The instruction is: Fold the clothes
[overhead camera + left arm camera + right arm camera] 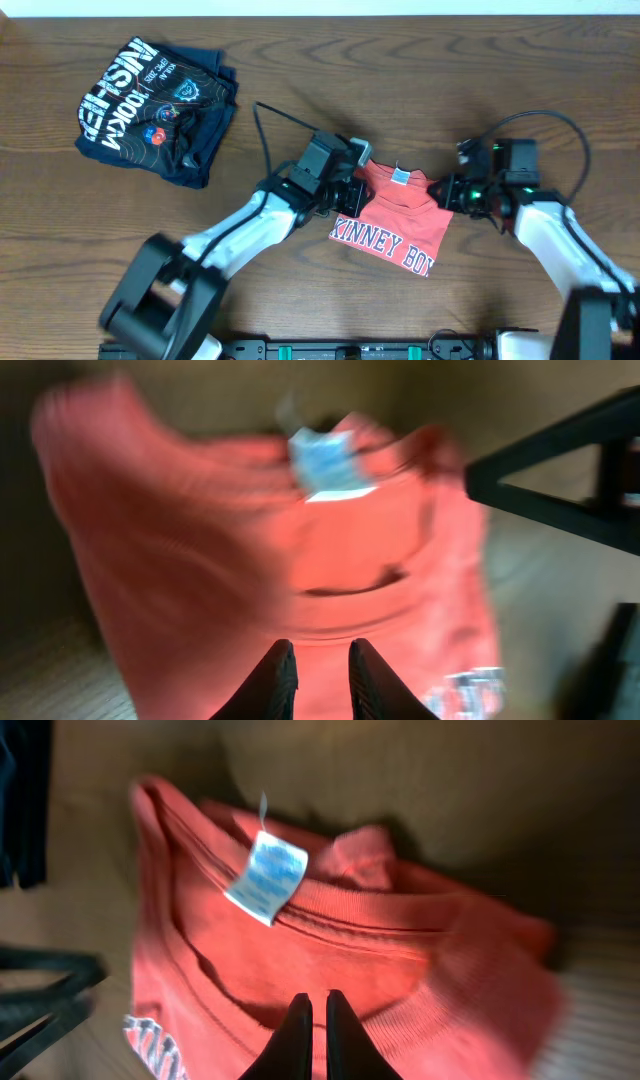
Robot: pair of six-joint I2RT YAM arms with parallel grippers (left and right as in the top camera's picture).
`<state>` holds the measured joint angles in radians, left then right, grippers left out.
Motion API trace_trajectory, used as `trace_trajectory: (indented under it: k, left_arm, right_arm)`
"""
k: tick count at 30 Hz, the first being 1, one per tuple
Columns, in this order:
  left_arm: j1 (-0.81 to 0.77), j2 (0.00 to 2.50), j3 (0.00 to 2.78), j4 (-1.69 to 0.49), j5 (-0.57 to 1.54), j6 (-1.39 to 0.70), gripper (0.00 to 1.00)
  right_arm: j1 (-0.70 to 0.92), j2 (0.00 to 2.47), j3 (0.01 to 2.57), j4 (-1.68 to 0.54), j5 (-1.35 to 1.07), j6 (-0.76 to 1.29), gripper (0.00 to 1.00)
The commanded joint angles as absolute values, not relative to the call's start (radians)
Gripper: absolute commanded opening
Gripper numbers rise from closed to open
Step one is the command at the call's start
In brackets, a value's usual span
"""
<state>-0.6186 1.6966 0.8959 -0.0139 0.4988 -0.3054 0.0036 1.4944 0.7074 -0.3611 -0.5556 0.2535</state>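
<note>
The clothes, an orange-red T-shirt (400, 215) with navy lettering edged in white, lie partly folded at the table's middle, with the white neck label (399, 177) at the far edge. My left gripper (352, 192) is over the shirt's left edge. In the left wrist view, which is blurred, its fingers (317, 645) stand a little apart over the red cloth (200, 540) with nothing bunched between them. My right gripper (447, 192) is at the shirt's right edge. In the right wrist view it (319, 995) is shut, with its tips over the collar (350, 940) near the label (266, 875).
A dark navy folded shirt (155, 108) with white lettering lies at the far left of the wooden table (560, 60). A black cable (270, 125) runs behind the left arm. The right arm's black frame (560, 470) shows in the left wrist view.
</note>
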Motion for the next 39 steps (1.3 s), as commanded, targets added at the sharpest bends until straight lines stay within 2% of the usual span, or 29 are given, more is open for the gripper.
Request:
trace_trajectory:
  k: [1, 5, 10, 15, 20, 23, 26, 30, 34, 35, 37, 39]
  left_arm:
    - [-0.612, 1.795, 0.892, -0.016, 0.486, -0.282, 0.2]
    - [-0.611, 1.878, 0.892, -0.017, 0.477, -0.281, 0.2]
    - [-0.598, 1.863, 0.911, -0.023, 0.458, -0.277, 0.26]
    - [-0.559, 1.723, 0.976, -0.127, 0.517, -0.263, 0.32]
    - [-0.552, 1.526, 0.994, -0.279, 0.517, -0.296, 0.35]
    - [-0.567, 1.448, 0.993, -0.376, 0.516, -0.337, 0.35]
    - [-0.6, 1.433, 0.986, -0.413, 0.512, -0.384, 0.35]
    - [-0.657, 1.474, 0.959, -0.407, 0.451, -0.477, 0.25]
    - [-0.701, 1.56, 0.955, -0.395, 0.443, -0.569, 0.19]
    - [-0.711, 1.59, 0.955, -0.386, 0.444, -0.596, 0.14]
    - [-0.72, 1.639, 0.955, -0.373, 0.444, -0.653, 0.1]
    - [-0.72, 1.691, 0.955, -0.372, 0.445, -0.719, 0.08]
  right_arm:
    - [0.02, 1.604, 0.704, -0.359, -0.564, 0.242, 0.01]
    - [0.008, 1.713, 0.704, -0.364, -0.49, 0.333, 0.01]
    - [-0.004, 1.715, 0.704, -0.366, -0.496, 0.322, 0.01]
    - [-0.004, 1.573, 0.707, -0.367, -0.619, 0.223, 0.02]
    - [0.006, 1.369, 0.72, -0.401, -0.814, 0.208, 0.07]
    - [0.041, 1.294, 0.72, -0.399, -0.802, 0.208, 0.09]
    - [0.091, 1.277, 0.72, -0.399, -0.664, 0.217, 0.1]
    - [0.147, 1.328, 0.72, -0.382, -0.49, 0.25, 0.11]
    - [0.159, 1.425, 0.72, -0.336, -0.416, 0.256, 0.12]
    - [0.156, 1.461, 0.72, -0.319, -0.386, 0.27, 0.12]
    - [0.152, 1.525, 0.72, -0.278, -0.356, 0.277, 0.12]
    - [0.149, 1.588, 0.72, -0.243, -0.329, 0.299, 0.1]
